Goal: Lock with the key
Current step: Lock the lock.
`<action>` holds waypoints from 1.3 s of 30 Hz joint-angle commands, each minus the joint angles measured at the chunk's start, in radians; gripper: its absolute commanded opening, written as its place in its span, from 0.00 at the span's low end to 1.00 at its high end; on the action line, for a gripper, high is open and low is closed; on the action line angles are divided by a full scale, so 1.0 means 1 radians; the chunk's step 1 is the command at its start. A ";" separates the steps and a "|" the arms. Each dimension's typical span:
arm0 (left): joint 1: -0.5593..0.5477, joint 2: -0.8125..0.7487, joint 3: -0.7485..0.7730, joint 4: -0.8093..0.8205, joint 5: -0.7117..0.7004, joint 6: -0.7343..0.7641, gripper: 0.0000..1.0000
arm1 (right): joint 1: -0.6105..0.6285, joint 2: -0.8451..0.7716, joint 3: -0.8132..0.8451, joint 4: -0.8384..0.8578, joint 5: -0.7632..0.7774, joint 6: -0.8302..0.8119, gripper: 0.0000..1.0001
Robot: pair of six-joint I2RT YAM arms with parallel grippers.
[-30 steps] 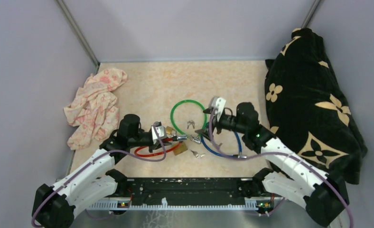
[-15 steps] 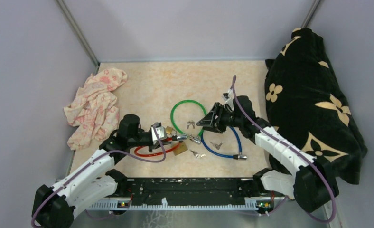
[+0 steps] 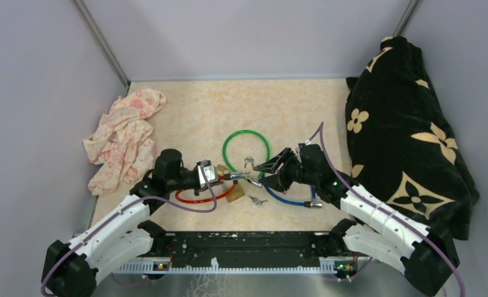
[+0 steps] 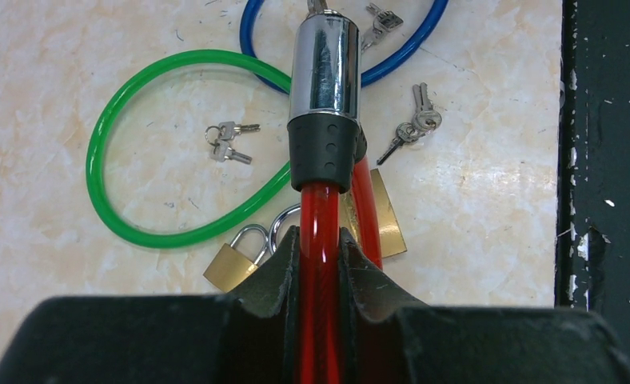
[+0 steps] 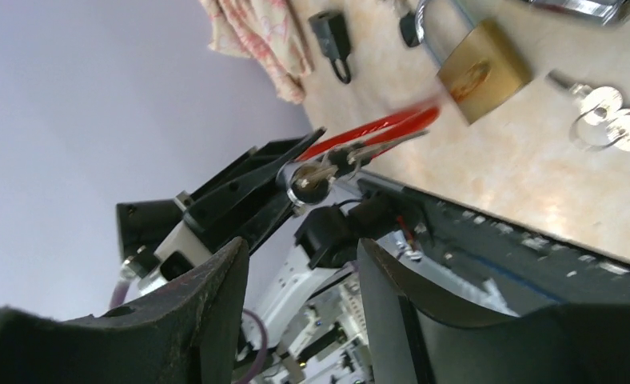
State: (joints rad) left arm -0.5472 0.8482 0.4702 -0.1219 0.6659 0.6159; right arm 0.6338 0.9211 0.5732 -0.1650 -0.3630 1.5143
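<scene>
Key (image 5: 321,170) sits in the end of the chrome barrel (image 4: 324,68), just ahead of your right gripper (image 5: 300,250). Its jaws stand half apart with nothing between them, and I cannot tell whether a fingertip touches the key. Your left gripper (image 4: 320,244) is pinched narrow on the red cable (image 4: 321,216) right behind that barrel, which lies just outside the green loop (image 3: 246,132) on its near side. So you have the lock held and the key looks seated; gripping and turning it is what remains, by my reading. Spare keys (image 4: 230,132) lie inside the green loop. Brass padlocks (image 4: 230,266) sit just outside it, and the blue cable (image 4: 408,50) is beside it.
</scene>
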 commanded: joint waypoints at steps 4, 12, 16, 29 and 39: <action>-0.022 0.006 -0.041 0.037 0.030 0.016 0.00 | 0.159 -0.015 0.048 0.002 0.247 0.339 0.51; -0.024 -0.010 -0.042 0.011 0.012 0.022 0.00 | 0.160 0.120 0.078 0.110 0.205 0.321 0.43; -0.023 -0.006 -0.046 0.012 0.017 0.024 0.00 | 0.161 0.126 0.077 0.105 0.200 0.317 0.39; -0.023 0.014 -0.053 0.037 0.018 0.035 0.00 | 0.161 0.159 0.076 0.119 0.180 0.311 0.22; -0.024 0.025 -0.035 0.041 0.080 -0.064 0.00 | 0.153 0.164 0.067 0.140 0.209 0.218 0.00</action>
State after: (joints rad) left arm -0.5671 0.8566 0.4385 -0.0597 0.6834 0.6220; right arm 0.7895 1.0828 0.6052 -0.0975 -0.1715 1.8053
